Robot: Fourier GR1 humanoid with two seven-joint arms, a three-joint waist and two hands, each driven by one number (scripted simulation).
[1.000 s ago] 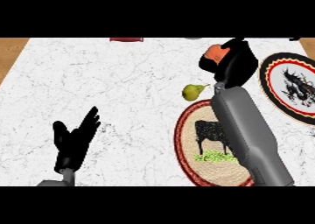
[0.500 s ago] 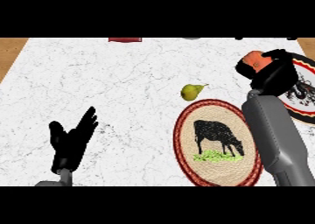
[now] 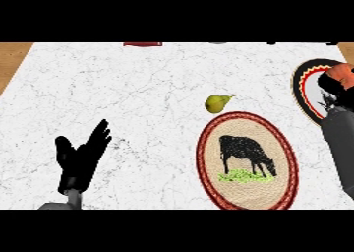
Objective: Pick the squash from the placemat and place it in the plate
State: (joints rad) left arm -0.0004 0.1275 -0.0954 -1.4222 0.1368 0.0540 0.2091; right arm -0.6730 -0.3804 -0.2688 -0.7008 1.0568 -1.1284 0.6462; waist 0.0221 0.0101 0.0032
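My right hand (image 3: 344, 93) is at the right edge, curled round an orange squash (image 3: 349, 74) whose top shows above the fingers. It hovers over the plate (image 3: 308, 84), a white plate with a red and black rim and a dark figure, partly hidden by hand and forearm. The round woven placemat (image 3: 245, 160) with a black cow picture lies at lower right, with nothing on it. My left hand (image 3: 82, 160) rests open at lower left, fingers up.
A yellow-green pear (image 3: 218, 103) lies on the marble counter just above the placemat. A dark red object (image 3: 143, 44) peeks in at the counter's far edge. Wooden floor (image 3: 6, 64) shows beyond the counter's left edge.
My right hand has carried the squash to the right, from above the placemat's top to over the plate. The forearm no longer covers the placemat. The left hand has stayed put.
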